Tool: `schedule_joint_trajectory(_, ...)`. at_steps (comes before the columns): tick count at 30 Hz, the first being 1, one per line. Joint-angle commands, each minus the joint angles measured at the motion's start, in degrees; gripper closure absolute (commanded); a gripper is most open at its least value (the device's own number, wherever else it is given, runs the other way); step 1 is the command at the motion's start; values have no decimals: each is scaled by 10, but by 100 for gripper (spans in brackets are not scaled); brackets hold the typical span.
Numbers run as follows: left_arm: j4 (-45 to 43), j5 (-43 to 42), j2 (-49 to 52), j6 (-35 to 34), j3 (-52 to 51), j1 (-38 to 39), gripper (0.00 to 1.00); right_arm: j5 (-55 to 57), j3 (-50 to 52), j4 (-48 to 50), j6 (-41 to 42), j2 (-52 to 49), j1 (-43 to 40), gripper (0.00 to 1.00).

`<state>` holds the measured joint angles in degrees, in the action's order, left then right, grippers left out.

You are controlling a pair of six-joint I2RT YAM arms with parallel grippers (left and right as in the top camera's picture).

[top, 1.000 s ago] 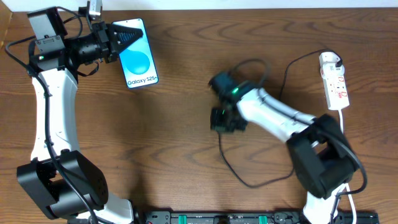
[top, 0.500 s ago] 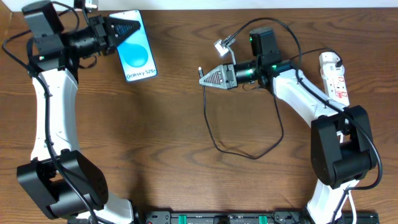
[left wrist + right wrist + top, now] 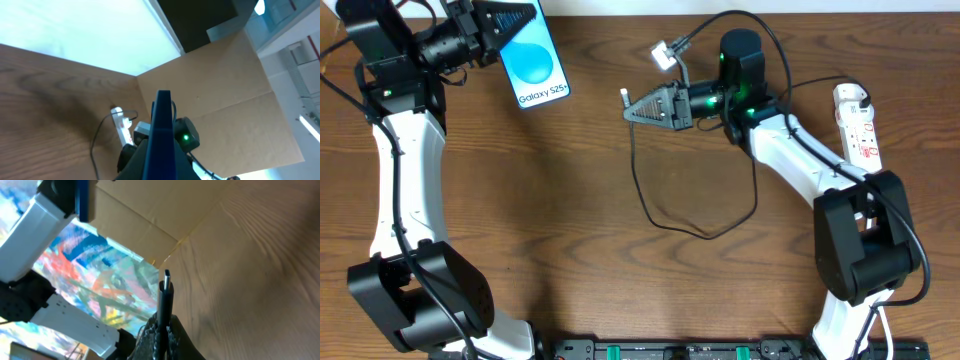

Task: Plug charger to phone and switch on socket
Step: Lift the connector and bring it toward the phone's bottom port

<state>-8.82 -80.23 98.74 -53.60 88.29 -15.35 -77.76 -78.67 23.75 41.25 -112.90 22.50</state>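
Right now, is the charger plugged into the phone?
Not plugged in: the charger plug, in the right end effector, is well apart from the phone.

The right hand (image 3: 630, 110) swung the charger (image 3: 635, 170) up and leftward, while the left hand (image 3: 532, 14) drew the phone (image 3: 536, 70) farther back.

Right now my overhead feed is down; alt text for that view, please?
The left claw grips the phone, blue screen up, at top left; the right claw holds the charger by its plug, pointing left toward it. Its cable loops over the table; the socket lies far right.
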Motion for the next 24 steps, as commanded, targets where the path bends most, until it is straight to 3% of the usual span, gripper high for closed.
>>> schedule_joint_trajectory(1,-42,5,0,-45,4,14,92,-4,-7,70,92,-2,28,99)
schedule_joint_trajectory(12,-233,21,0,-172,4,51,92,-4,-7,287,225,-2,70,99)
schedule_joint_trajectory(24,-250,24,0,-187,4,55,93,-6,-7,339,237,-2,76,99)
